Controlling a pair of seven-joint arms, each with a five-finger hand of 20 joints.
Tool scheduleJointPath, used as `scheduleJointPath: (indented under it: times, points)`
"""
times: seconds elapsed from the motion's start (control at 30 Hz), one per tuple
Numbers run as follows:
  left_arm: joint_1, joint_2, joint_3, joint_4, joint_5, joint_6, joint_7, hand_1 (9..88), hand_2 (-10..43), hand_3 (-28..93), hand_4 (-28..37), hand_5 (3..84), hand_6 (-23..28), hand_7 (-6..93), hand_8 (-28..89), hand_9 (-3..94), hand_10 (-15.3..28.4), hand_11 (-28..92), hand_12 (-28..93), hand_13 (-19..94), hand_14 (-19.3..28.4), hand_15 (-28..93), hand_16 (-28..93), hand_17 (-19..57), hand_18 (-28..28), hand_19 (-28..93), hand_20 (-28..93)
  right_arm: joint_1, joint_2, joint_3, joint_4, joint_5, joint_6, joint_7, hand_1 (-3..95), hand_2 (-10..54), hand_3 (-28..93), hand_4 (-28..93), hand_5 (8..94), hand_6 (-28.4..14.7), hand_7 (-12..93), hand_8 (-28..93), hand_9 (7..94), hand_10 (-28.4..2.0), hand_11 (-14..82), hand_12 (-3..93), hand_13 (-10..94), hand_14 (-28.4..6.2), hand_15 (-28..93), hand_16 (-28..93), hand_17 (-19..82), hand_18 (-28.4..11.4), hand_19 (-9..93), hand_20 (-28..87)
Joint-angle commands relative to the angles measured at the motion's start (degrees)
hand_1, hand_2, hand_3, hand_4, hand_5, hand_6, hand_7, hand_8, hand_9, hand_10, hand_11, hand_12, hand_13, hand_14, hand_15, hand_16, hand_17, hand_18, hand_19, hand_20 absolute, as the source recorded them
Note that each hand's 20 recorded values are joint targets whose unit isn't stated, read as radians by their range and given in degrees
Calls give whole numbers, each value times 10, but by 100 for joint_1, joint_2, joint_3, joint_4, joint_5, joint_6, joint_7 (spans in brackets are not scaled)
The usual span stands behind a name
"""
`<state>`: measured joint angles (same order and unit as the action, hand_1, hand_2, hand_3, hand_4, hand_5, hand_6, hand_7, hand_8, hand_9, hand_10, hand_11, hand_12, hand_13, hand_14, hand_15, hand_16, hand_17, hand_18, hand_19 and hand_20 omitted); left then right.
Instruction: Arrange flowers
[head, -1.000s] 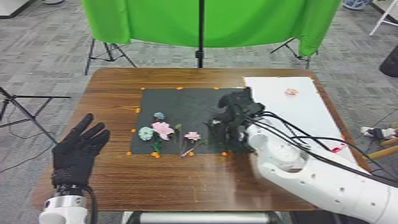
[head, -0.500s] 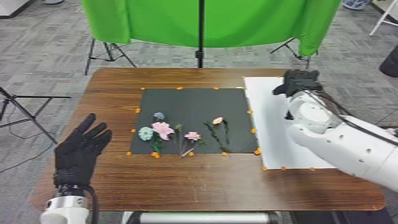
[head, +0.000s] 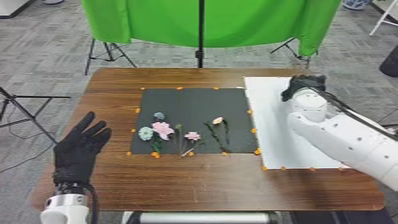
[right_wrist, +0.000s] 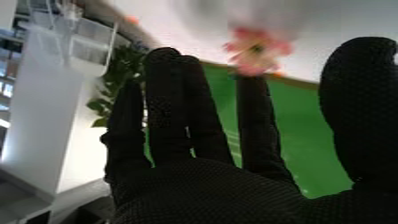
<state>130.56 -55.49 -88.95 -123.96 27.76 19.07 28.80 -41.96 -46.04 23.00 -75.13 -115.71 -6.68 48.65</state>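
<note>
- Item: one pink flower (right_wrist: 256, 49), head facing my wrist camera, seen against the white sheet (head: 280, 135).
- Bearing: just off the tip of the finger nearest the thumb, in line with that finger; the thumb stands well to one side. Touching or a little apart, I cannot tell.
- Long axis: no stem that I can make out, so I cannot tell which way it runs.
- Right hand (head: 304, 85): at the sheet's far end, fingers straight and apart, thumb wide of them, nothing held.
- Nearer arm: the right, by a long way; I would use that one.
- Left hand (head: 75, 155): by the table's left side, fingers spread, empty, well apart from the flower.
- Move called for, as I judge it: bring the bloom in between thumb and fingers, then close. Closing from here might only nudge it away.
- Destination, by my reading: the dark mat (head: 182, 107), to the sheet's left, bearing a pink bloom (head: 163, 129), a pale blue one (head: 146, 133) and a peach bud (head: 218, 120), among others.
</note>
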Motion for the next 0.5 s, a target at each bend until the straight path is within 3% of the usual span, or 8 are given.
scheduleJointPath:
  times: [0.03, 0.23, 0.33, 0.4, 0.5]
  points:
    - [-29, -158, -57, 43, 119, -68, -231, 233, 66, 836, -257, 393, 104, 89, -78, 364, 212, 288, 110, 244, 281, 622, -117, -82, 270, 584, 59, -73, -94, -232, 30, -265, 45, 68, 308, -95, 788, -283, 433, 75, 186, -161, 503, -135, 220, 145, 385, -149, 743, 72, 63, -217, 723, 470]
    - [-77, -181, -32, 51, 141, -85, -247, 233, 67, 836, -257, 393, 104, 89, -78, 364, 212, 287, 110, 244, 282, 622, -117, -82, 270, 584, 59, -199, -89, -134, 122, -147, 235, 202, 385, -95, 766, -282, 604, 84, 182, -158, 672, -85, 233, 148, 534, -95, 695, 139, 117, -212, 745, 473]
    - [-68, -214, -55, 52, 173, -97, -296, 233, 67, 836, -257, 393, 104, 90, -78, 365, 214, 288, 110, 244, 282, 622, -117, -82, 270, 584, 59, -227, -14, -204, 127, -88, 575, 205, 502, -95, 686, -283, 725, 68, 189, -65, 796, -52, 123, 256, 622, -30, 614, 259, 174, -188, 769, 453]
    - [-17, -218, -58, 38, 150, -76, -256, 233, 67, 835, -257, 393, 104, 90, -78, 365, 213, 288, 110, 244, 282, 622, -117, -82, 270, 585, 59, -256, 13, -208, 122, -103, 689, 106, 558, -95, 668, -283, 789, 54, 212, -29, 867, -34, 88, 311, 697, 9, 568, 319, 230, -164, 791, 436]
    - [28, -241, -91, 20, 166, -70, -263, 233, 67, 835, -257, 393, 104, 90, -78, 365, 213, 288, 110, 244, 282, 622, -117, -82, 270, 584, 59, -228, 154, -421, 43, -297, 1070, -144, 594, -95, 656, -283, 821, 49, 239, -17, 906, -20, 103, 343, 741, 24, 570, 342, 268, -155, 812, 427]
